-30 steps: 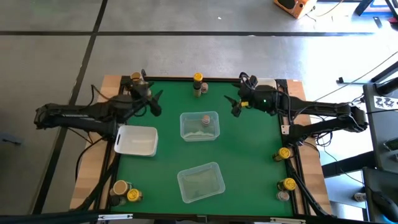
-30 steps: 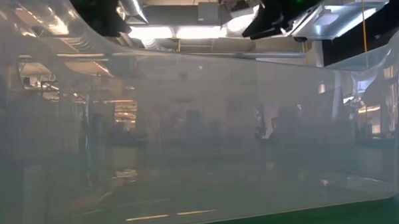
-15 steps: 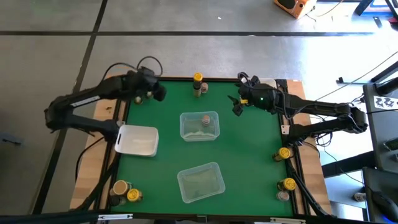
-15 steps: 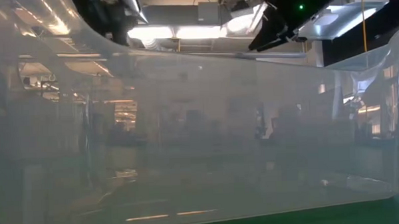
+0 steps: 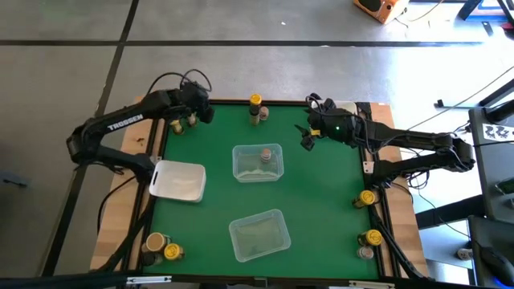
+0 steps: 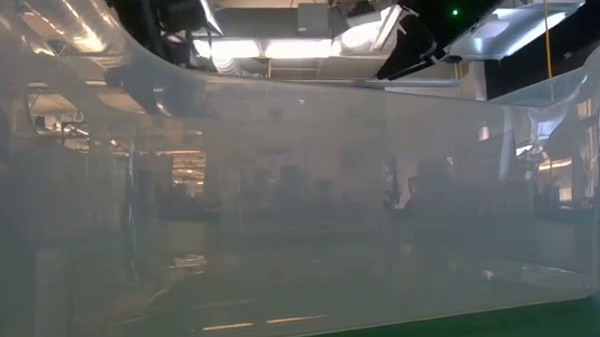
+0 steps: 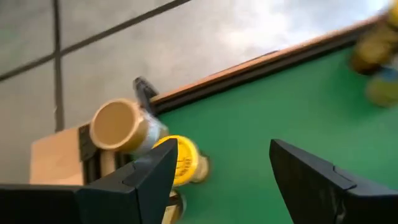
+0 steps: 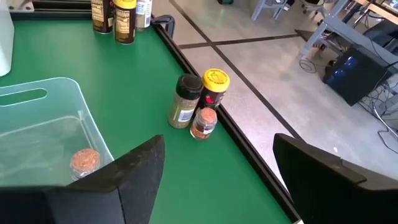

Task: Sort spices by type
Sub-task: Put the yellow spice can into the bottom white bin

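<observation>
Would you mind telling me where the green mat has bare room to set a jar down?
Open green mat lies right of both clear tubs, up to the right-edge jars. Another bare patch sits between the white tray and near tub. The corners are crowded; the left claw works the far-left cluster.

Green tabletop (image 5: 321, 209) edged in pale wood. Yellow-lidded spice jar (image 7: 180, 160) beside tan-lidded jar (image 7: 118, 126). Pinkish-brown lid (image 8: 84, 160) seen inside clear tub (image 8: 37, 99). White tray (image 5: 177, 181).
</observation>
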You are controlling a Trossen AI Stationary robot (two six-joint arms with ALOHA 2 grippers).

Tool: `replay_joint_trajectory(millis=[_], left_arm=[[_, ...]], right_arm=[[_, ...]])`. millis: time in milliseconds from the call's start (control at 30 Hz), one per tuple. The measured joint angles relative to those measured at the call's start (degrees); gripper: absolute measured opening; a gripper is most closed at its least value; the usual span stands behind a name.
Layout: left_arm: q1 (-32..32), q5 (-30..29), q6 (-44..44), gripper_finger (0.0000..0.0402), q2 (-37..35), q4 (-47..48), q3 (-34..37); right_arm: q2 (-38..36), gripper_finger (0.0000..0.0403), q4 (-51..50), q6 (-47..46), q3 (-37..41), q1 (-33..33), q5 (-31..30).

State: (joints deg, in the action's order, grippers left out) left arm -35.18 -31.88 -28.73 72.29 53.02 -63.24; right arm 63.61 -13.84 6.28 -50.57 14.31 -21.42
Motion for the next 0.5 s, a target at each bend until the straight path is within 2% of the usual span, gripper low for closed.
replay_joint_trajectory(millis=[500], left_arm=[[-8.14,0.05,-1.41,0.0253,8.47,3.36,0.04]], right_arm=[[0.0,0.0299,0.01,0.22,0.0,0.0,0.01]])
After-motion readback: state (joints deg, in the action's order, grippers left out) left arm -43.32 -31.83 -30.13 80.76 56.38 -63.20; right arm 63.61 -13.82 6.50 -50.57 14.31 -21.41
